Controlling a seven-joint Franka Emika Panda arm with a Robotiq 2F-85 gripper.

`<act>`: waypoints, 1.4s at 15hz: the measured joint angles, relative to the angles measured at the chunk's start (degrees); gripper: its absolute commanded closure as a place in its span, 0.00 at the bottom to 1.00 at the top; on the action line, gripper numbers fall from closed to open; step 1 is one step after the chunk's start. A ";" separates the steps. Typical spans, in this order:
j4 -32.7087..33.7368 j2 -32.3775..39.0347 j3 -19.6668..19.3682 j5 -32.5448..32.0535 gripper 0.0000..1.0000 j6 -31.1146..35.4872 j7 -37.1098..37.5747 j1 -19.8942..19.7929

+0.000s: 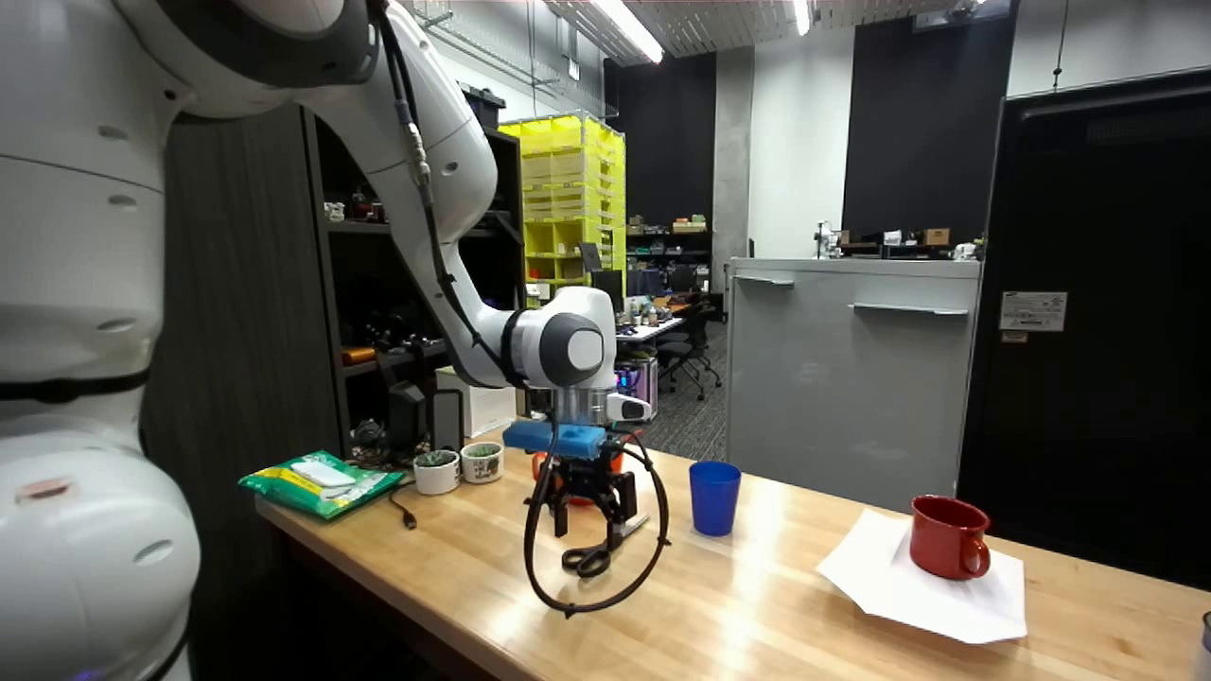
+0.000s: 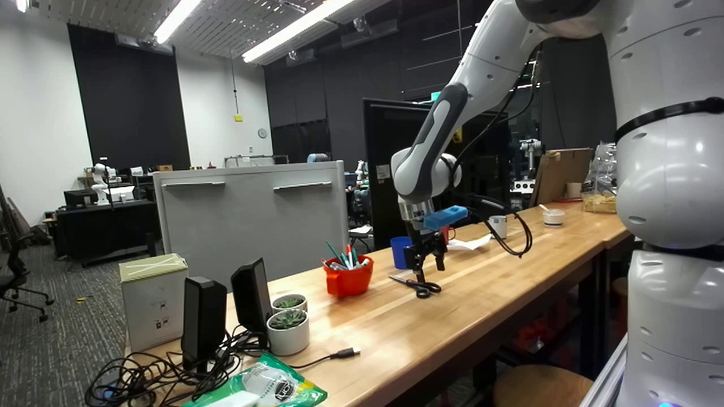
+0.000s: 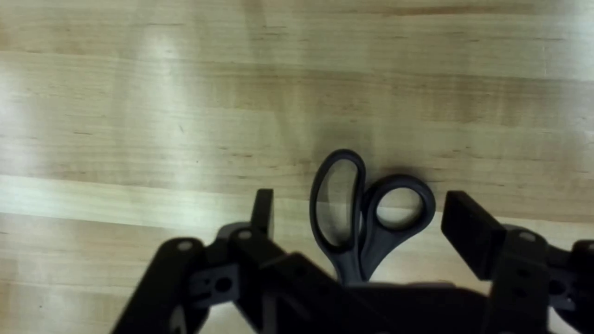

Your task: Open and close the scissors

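Note:
The scissors [image 3: 377, 243] lie flat on the wooden table, with black loop handles side by side and touching. In the wrist view the blades are hidden behind the gripper body. The scissors also show in both exterior views [image 1: 592, 560] [image 2: 424, 290], with thin blades pointing away from the handles; they look closed. My gripper [image 3: 361, 198] is open, its fingers spread wide on either side of the handles, touching neither in the wrist view. In both exterior views the gripper [image 1: 588, 526] [image 2: 430, 271] points down just above the scissors. Nothing is held.
A blue cup [image 1: 714, 498] stands close beyond the gripper. A red mug [image 1: 949, 537] sits on white paper [image 1: 989, 610]. A red-orange holder with pens [image 2: 349, 281], two potted plants [image 2: 288, 339], a cable plug [image 2: 345, 353] and a green packet [image 1: 322, 482] are on the table.

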 measured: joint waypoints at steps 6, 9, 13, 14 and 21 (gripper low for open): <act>0.23 1.09 0.00 -0.13 0.34 0.00 0.16 0.06; 0.46 1.67 0.00 -0.15 0.35 -0.01 0.17 0.10; 0.70 2.45 0.00 -0.19 0.46 -0.01 0.18 0.31; 0.74 2.59 0.00 -0.20 0.44 -0.01 0.19 0.33; 1.01 3.42 0.00 -0.21 0.43 -0.06 0.19 0.47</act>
